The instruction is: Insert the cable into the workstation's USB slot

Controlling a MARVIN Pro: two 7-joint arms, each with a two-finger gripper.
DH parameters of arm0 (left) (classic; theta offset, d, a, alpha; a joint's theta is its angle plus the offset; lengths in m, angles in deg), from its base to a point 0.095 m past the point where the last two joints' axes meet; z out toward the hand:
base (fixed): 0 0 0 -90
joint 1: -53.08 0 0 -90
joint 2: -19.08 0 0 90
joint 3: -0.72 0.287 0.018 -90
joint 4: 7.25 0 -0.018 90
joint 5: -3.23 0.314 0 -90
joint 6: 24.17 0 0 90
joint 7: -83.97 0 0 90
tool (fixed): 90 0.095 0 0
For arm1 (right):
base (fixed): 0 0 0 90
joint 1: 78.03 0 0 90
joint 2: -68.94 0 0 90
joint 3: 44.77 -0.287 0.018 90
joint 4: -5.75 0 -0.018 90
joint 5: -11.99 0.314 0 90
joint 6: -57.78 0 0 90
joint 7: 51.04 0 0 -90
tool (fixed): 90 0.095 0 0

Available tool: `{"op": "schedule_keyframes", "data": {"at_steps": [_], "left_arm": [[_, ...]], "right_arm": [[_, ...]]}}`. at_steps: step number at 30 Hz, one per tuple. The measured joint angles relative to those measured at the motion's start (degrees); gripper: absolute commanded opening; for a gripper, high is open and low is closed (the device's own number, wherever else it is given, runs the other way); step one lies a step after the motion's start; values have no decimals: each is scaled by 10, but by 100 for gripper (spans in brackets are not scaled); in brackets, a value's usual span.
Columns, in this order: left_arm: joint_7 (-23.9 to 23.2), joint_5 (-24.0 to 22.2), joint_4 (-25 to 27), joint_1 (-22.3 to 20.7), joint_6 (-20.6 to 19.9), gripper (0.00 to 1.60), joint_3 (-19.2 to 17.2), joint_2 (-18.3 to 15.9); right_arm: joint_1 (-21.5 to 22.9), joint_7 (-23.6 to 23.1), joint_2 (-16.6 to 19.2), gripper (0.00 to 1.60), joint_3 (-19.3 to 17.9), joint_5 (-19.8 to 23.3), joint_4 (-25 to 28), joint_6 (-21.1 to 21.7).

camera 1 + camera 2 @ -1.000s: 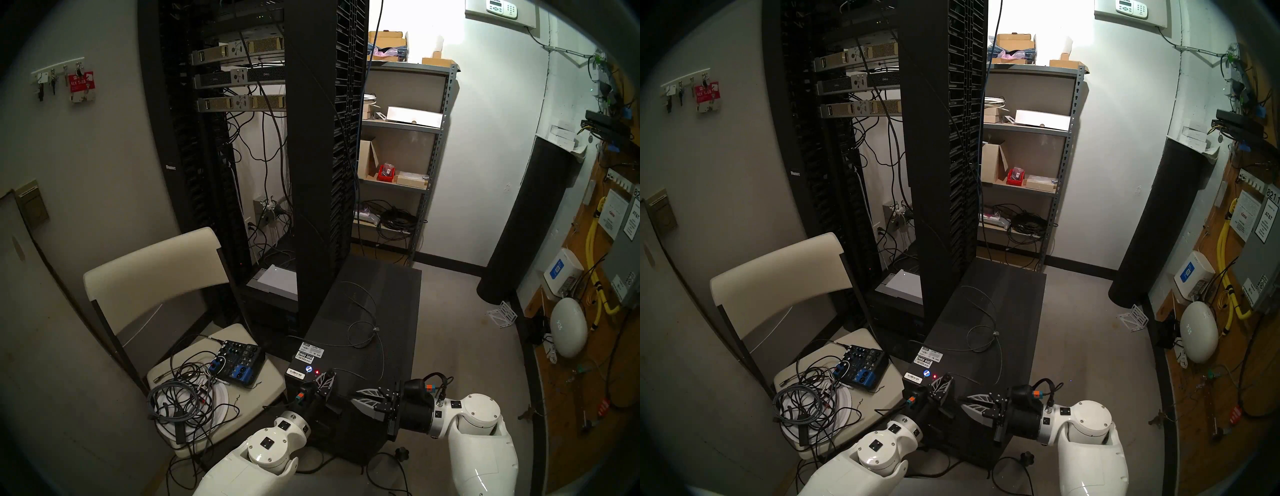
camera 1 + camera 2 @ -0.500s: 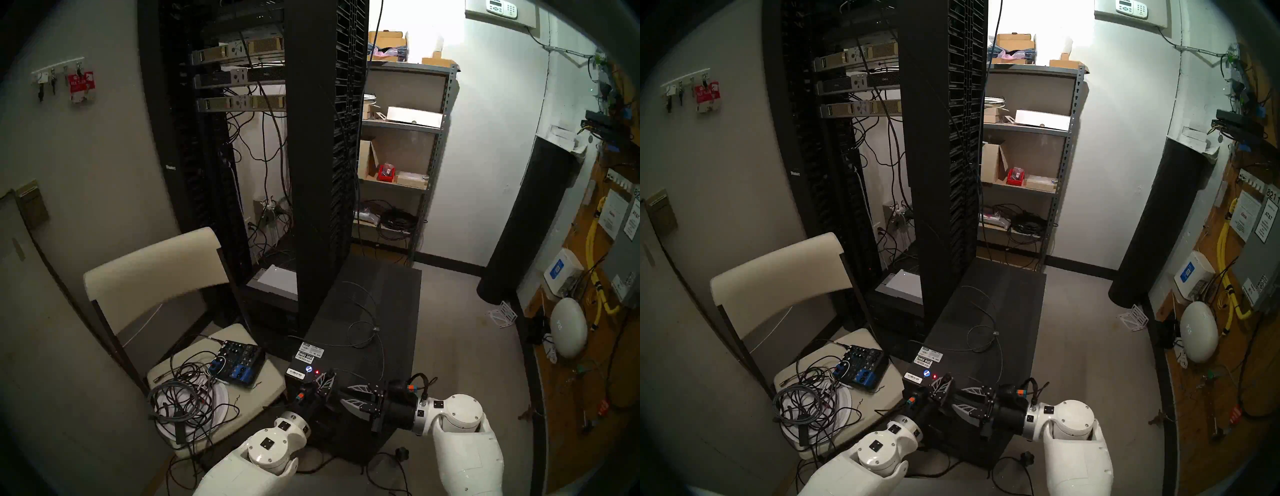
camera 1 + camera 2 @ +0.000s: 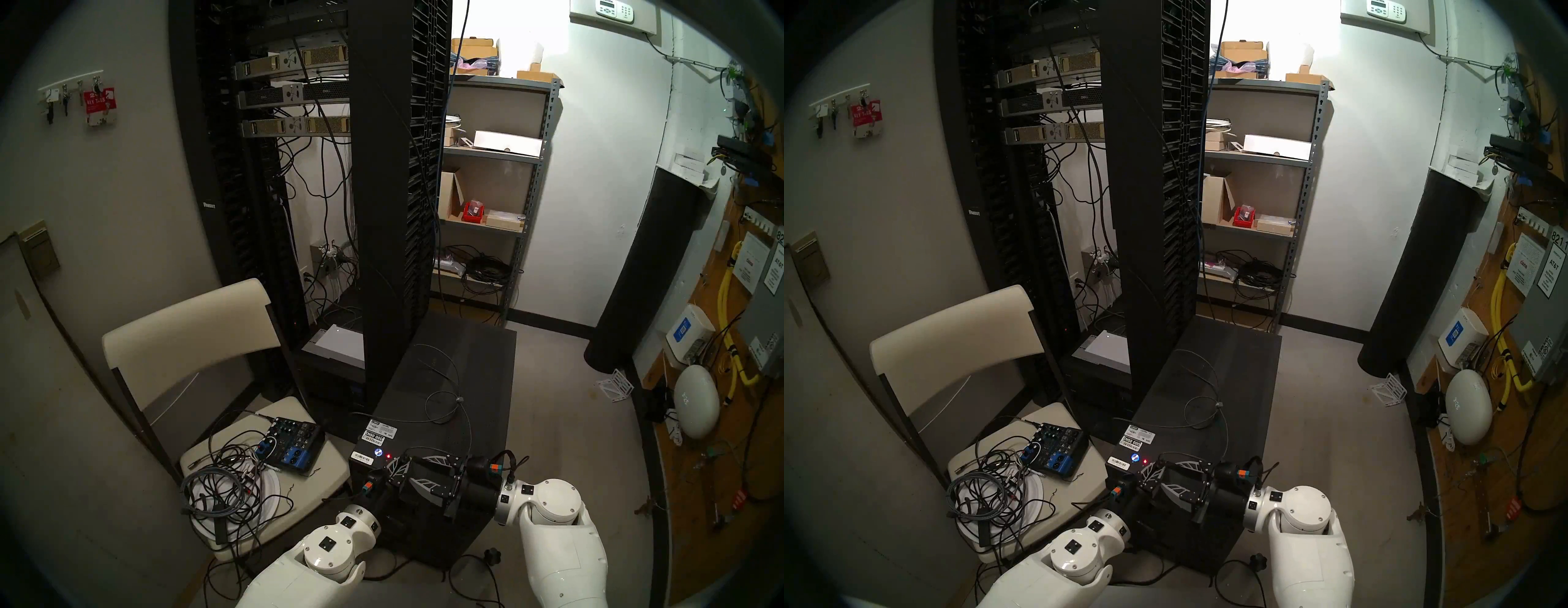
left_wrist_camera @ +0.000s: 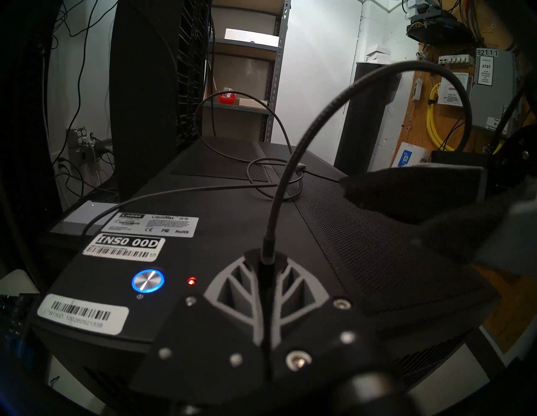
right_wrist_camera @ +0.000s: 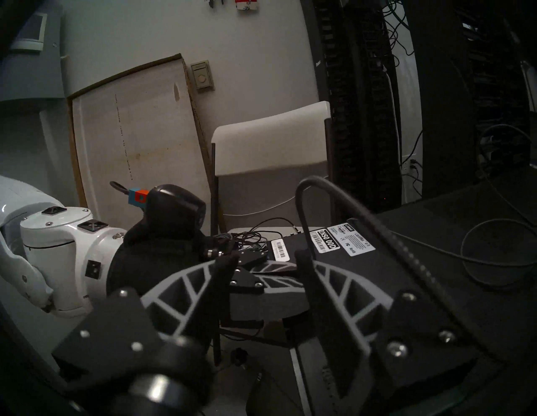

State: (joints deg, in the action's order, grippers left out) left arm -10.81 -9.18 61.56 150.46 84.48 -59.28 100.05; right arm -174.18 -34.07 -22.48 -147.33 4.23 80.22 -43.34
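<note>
Two grippers meet over the workstation [image 3: 449, 424]. The left gripper [image 4: 266, 257] pinches the cable [image 4: 313, 122] near its end; the rest loops across the mesh top. The right gripper [image 5: 263, 274] stands spread beside it. I'd take the cable near the plug before the left lets go. The USB slot is hidden. A chair [image 3: 191, 335] and server rack [image 3: 394, 170] crowd close.

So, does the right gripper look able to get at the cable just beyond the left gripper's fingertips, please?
Probably yes: the right gripper is open beside the left gripper, which is shut on the cable, and the cable arches free above the workstation with nothing between.
</note>
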Motion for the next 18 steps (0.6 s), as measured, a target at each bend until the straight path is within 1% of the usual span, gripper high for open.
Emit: {"op": "schedule_keyframes", "data": {"at_steps": [1,4,9,18], "left_arm": [[0,0,0,0,0,0,0,0],[0,-1,-1,-1,0,0,1,-1],[-1,-2,-1,-2,1,0,3,-2],[-4,-5,-1,-3,0,0,5,-5]], "right_arm": [[1,6,-1,92,1,-6,-1,-3],[2,24,-2,95,5,-21,-5,-12],[5,54,-4,92,12,-33,-22,-25],[14,76,-5,91,17,-31,-51,-37]]}}
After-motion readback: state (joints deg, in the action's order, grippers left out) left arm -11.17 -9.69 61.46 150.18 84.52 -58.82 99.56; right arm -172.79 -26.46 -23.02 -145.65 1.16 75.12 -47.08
